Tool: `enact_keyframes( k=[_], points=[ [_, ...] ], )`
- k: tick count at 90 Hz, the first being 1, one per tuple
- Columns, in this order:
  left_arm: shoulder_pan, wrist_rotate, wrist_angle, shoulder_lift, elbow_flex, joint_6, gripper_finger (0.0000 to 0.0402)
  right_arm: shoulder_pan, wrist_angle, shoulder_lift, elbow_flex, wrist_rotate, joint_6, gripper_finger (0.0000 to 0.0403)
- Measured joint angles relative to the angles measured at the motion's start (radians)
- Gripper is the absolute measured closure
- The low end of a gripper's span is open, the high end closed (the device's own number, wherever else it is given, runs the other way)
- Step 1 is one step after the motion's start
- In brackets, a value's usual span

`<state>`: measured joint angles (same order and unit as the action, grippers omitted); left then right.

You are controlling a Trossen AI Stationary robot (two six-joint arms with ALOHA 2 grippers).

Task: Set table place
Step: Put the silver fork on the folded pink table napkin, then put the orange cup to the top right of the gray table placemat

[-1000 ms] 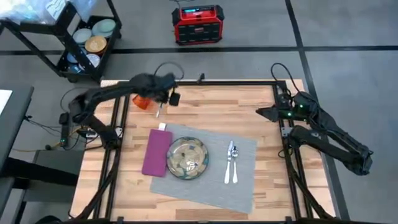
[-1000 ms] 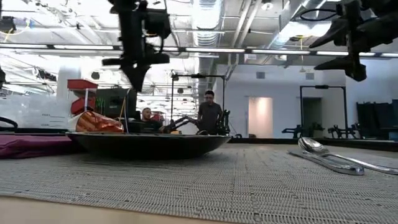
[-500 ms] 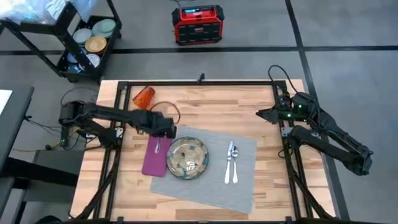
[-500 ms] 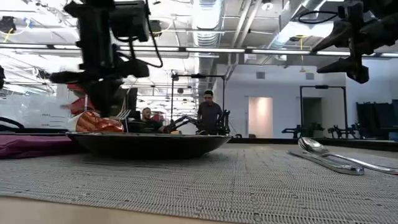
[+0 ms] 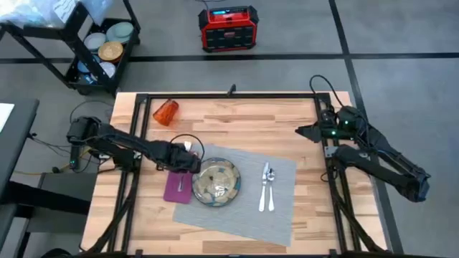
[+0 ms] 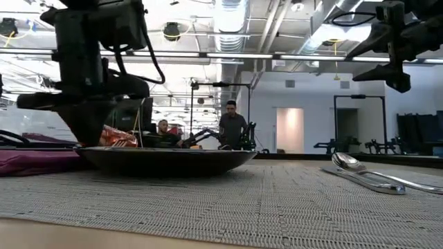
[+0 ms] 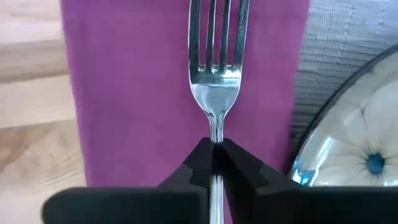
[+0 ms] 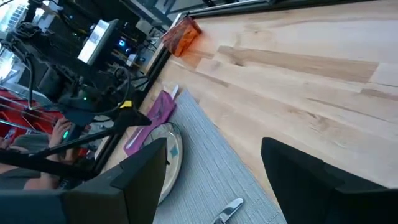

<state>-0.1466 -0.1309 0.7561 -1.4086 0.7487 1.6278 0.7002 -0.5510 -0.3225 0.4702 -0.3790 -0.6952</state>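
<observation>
Fork (image 7: 214, 74) over napkin (image 7: 124, 93) (left gripper (image 7: 214, 163) clamped), beside plate (image 7: 354, 143)

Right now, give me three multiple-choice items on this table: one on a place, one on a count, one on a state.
1. Where does the orange cup lie?
A. on the bare wood near the table's far left corner
B. on the plate
C. on the napkin

2. How many pieces of cutlery lie on the placemat to the right of the plate?
A. none
B. two
C. four

3. What is the left claw doing?
A. hanging open
B. gripping the cup
C. shut on the fork over the magenta napkin

Answers: 1 A, the high view shows it tipped on the planks; 2 B, knife and spoon lie side by side; 3 C, the left wrist view shows the handle pinched.
</observation>
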Motion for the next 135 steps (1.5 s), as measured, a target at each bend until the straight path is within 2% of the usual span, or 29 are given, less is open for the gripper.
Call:
enact_keyframes(
  k=[28,47,57,64,74,85,90,96,106,112,122,135],
  points=[
    [-0.019,0.042,0.016,0.008,0.006,-0.019,0.0316,0.0,-0.055,0.0,0.0,0.001,0.0,0.0154],
    [-0.018,0.034,0.042,0.054,0.083,-0.075,0.0283,0.0,-0.057,0.0,0.0,-0.002,-0.003,0.0154],
    [-0.007,-0.056,0.081,0.084,0.142,-0.099,0.0282,0.0,-0.056,0.0,0.0,-0.005,-0.003,0.0154],
    [0.014,-0.197,0.117,0.104,0.176,-0.054,0.0285,0.0,-0.055,0.0,0.0,-0.005,-0.003,0.0154],
    [0.065,-0.402,0.247,0.125,0.183,0.172,0.029,0.001,-0.041,0.0,0.0,-0.004,-0.003,0.0154],
    [0.158,-0.462,0.399,0.138,0.118,0.461,0.0291,0.004,-0.032,0.0,0.0,0.038,-0.012,0.0154],
    [0.197,-0.47,0.34,0.166,0.069,0.503,0.0287,0.004,-0.031,-0.005,0.0,0.055,-0.015,0.0154],
    [0.243,-0.486,0.188,0.216,-0.004,0.482,0.028,0.005,-0.031,-0.012,0.0,0.071,-0.034,0.0154],
    [0.318,-0.514,-0.163,0.324,-0.158,0.356,0.026,0.012,-0.013,-0.017,0.0,0.085,-0.053,0.0154],
    [0.361,-0.525,-0.315,0.392,-0.239,0.293,0.0245,0.02,0.009,-0.019,0.0,0.09,-0.057,0.0154],
    [0.409,-0.578,-0.438,0.517,-0.312,0.208,0.0219,0.041,0.029,-0.019,0.0,0.092,-0.064,0.0154],
    [0.465,-0.616,-0.365,0.64,-0.322,0.124,0.0196,0.073,0.025,-0.025,0.0,0.093,-0.06,0.0154]
  ],
)
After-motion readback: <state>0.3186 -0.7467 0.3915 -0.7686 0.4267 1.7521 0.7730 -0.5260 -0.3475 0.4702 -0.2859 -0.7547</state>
